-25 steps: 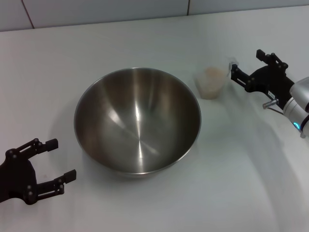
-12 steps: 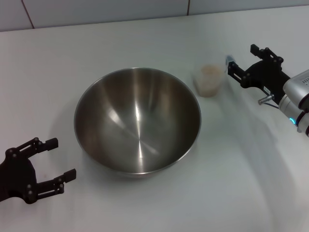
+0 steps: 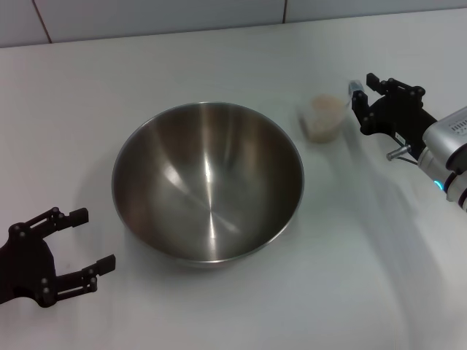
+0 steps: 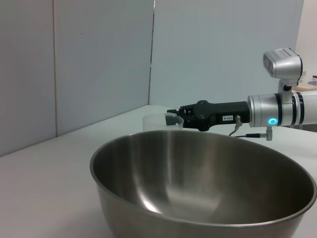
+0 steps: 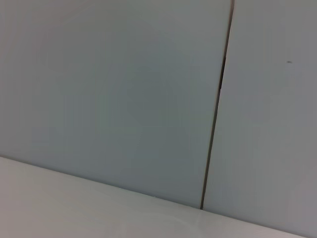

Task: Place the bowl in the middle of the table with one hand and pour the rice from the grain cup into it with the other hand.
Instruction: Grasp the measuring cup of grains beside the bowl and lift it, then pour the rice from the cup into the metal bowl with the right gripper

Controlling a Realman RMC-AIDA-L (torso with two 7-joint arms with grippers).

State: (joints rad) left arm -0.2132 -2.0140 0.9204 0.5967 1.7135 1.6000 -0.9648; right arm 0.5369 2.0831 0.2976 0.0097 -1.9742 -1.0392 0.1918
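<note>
The bowl (image 3: 208,182) sits mid-worktop (image 3: 350,277). At its 2 o'clock the right gripper is closing on the rim of the cup (image 3: 325,117) of rice (image 3: 326,106). The left gripper (image 3: 84,240), jaws open and empty, rests at 8 o'clock.

I see head cam looking down over bench (image 3: 219,58); L wrist cam sits low, close behind bowl (image 4: 198,183), sharing it w/ head; R wrist cam faces wall (image 5: 109,89).
</note>
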